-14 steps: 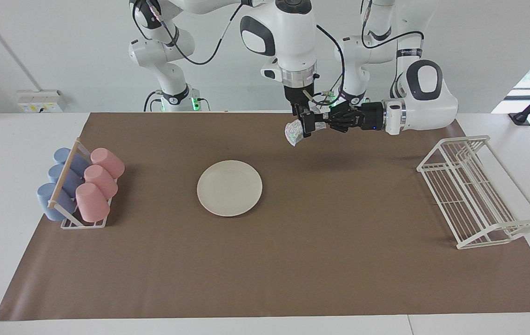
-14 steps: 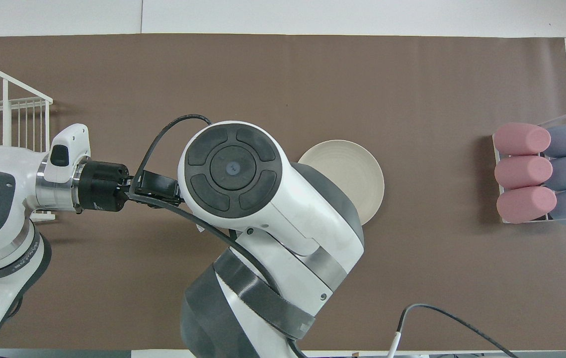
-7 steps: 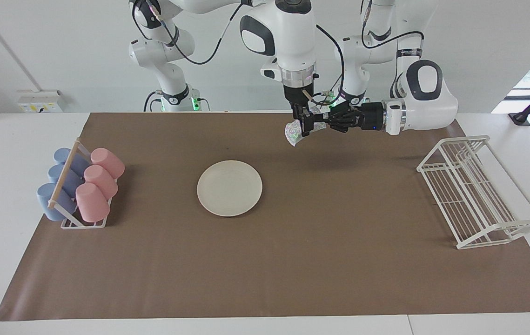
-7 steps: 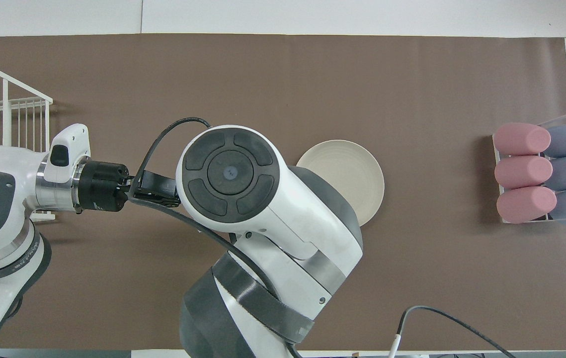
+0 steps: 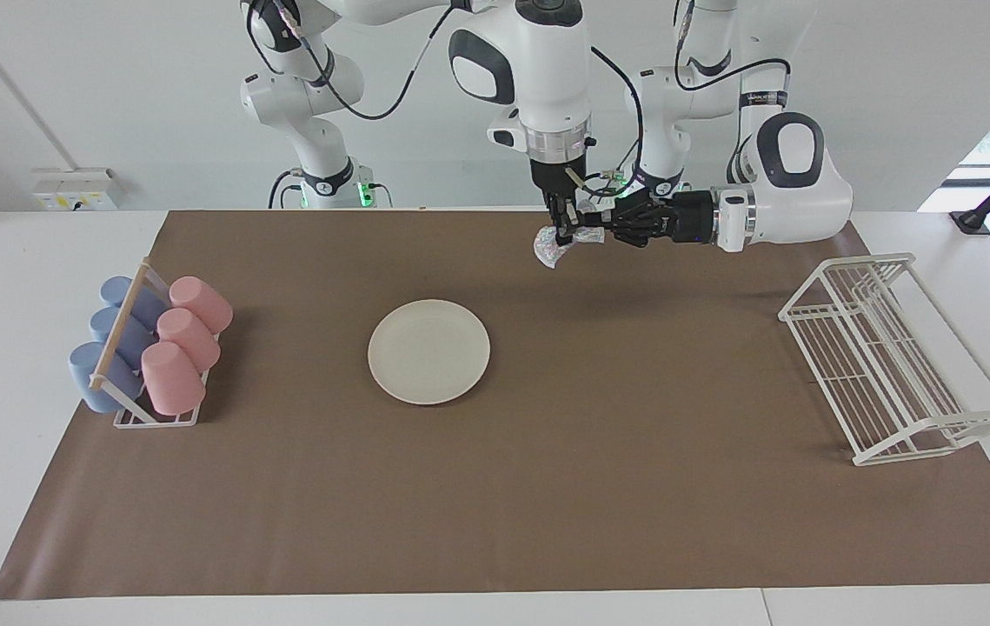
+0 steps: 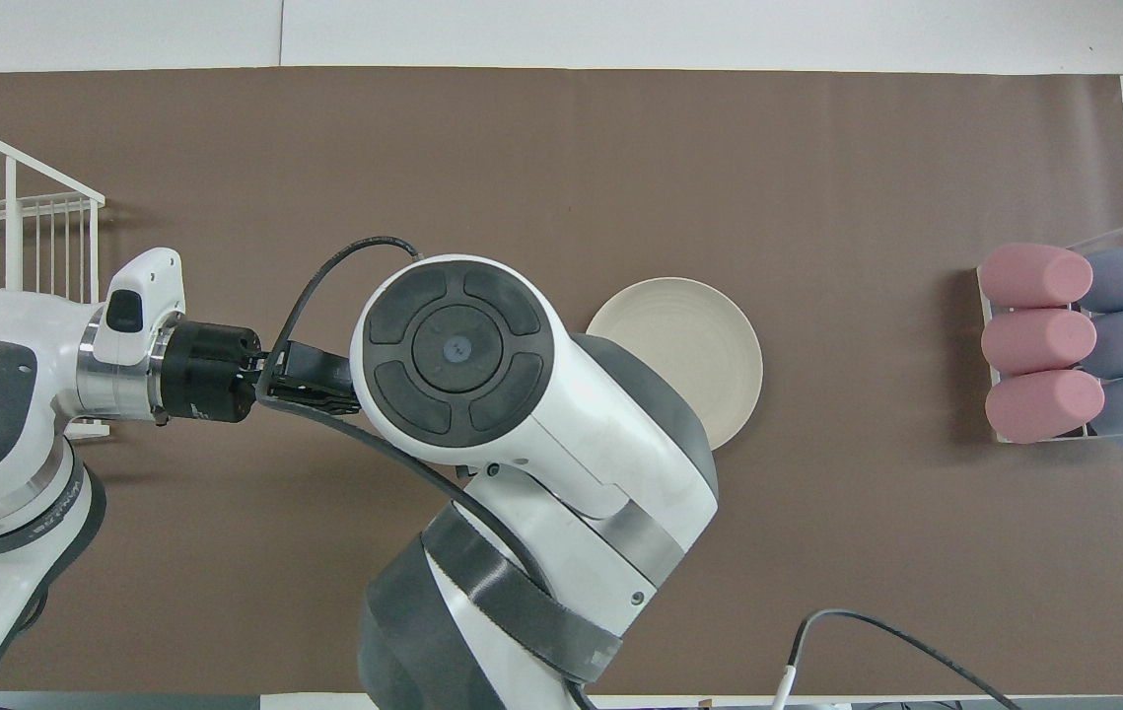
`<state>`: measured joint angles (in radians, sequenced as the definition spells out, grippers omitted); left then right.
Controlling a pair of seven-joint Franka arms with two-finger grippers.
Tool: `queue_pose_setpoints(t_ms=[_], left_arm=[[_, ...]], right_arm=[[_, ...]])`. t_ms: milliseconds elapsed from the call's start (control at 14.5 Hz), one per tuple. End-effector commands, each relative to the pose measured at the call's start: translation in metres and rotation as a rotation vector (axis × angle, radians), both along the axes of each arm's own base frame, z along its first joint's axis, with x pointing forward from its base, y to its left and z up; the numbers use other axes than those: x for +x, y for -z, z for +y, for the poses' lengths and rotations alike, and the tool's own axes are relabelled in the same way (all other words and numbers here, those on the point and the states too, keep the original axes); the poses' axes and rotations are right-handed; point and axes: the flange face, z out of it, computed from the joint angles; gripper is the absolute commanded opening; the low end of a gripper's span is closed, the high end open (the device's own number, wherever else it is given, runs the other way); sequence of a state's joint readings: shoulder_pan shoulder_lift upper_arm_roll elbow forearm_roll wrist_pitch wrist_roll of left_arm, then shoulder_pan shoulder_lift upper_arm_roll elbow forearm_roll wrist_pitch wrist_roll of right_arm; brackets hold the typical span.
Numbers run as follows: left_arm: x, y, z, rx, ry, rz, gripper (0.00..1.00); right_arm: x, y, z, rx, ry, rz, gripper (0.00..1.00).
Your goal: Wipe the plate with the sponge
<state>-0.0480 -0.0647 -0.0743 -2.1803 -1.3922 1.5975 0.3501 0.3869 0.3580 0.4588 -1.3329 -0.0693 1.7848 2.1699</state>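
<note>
White-walled lab; a brown mat (image 5: 512, 487) is covering most of the white table (image 5: 16, 278).

Step in hand, as judged: a mid-air handover of the sponge (image 5: 552, 246) between arms, about midway between the table's front and back edges, over bare mat.

- Right gripper (image 5: 561, 228) is pointing straight down, fingers pinched on the upper part of the sponge; the silvery pad is hanging below them.
- Left gripper (image 5: 596, 232) is reaching in sideways and meeting the same pad at its side. Its fingers are looking nearly closed, though whether they are gripping or letting go is hard to read from here.
- In the overhead view the right arm is hiding the sponge.
- Plate (image 5: 428, 351) is lying flat near the mat's centre, toward the right arm's end from the grippers, untouched and well apart from the sponge.

Next move probably calls for one gripper releasing cleanly, then carrying the sponge over the plate and lowering it to the surface.
</note>
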Motion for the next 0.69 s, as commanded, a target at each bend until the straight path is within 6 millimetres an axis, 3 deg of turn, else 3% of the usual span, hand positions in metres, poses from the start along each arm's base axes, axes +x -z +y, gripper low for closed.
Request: queue_pose_setpoints(t_ms=[0,207,346,622], left_arm=[[-0.003,-0.004,0.001,-0.001,-0.014,-0.018,1.0],[-0.005,-0.001,0.004,0.028,0.01,-0.023,1.0],[-0.005,0.0,0.009,0.044,0.01,-0.021,1.0],[-0.003,-0.003,0.037,0.107,0.014,-0.035,1.0]], right_arm=[[-0.007,0.003,-0.006,-0.016,0.014,-0.017,0.0],[-0.001,0.013,-0.017,-0.024,0.03,-0.019,0.0],[0.002,0.035,-0.035,-0.023,0.057,-0.045,0.0],[-0.001,0.14,-0.086,0.055,0.073,-0.182,0.0]])
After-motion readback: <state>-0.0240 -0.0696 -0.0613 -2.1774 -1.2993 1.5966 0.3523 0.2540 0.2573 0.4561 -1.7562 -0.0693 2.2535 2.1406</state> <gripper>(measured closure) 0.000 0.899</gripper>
